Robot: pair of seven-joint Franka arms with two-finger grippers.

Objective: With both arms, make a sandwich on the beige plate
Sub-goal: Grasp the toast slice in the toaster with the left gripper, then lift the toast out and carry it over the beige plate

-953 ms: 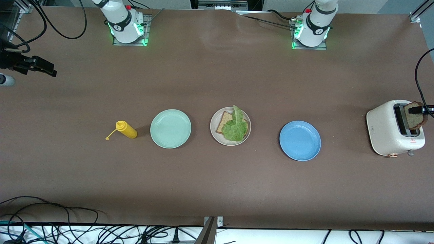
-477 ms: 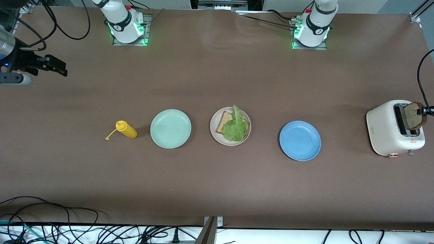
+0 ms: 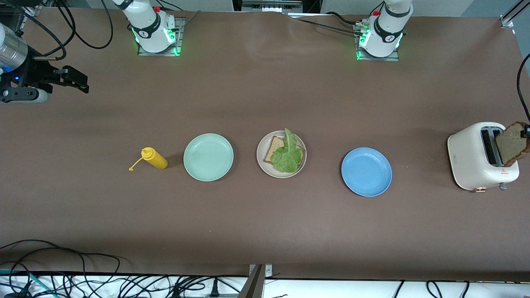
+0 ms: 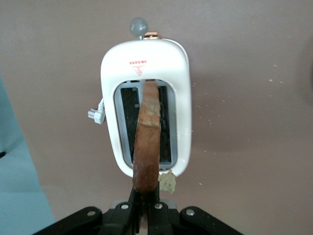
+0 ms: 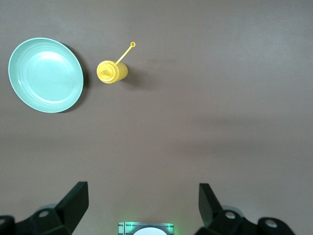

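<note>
- Brown table (image 3: 265,223) fills the frame; cables run along its lower edge.
- Left hand (image 4: 145,211) is cut off at the right edge of the front view. In its wrist view, it pinches a bread slice (image 3: 512,142) over the toaster (image 3: 476,161).
- Right hand (image 3: 76,79) hangs at the upper left of the frame over bare table, fingers spread wide; much of its arm is out of frame.
- Beige plate (image 3: 261,159) sits mid-frame between the green plate (image 3: 208,157) and the blue plate (image 3: 366,171).
- On the beige plate a lettuce leaf (image 3: 287,155) hides most of the lower slice (image 3: 274,148); no top slice is on it yet.
- Yellow bottle (image 3: 154,158) stands beside the green plate.
- Against the earlier frames, the held slice has risen clear of the slot and drifted toward the right edge.
- Right hand has moved farther into the frame.
</note>
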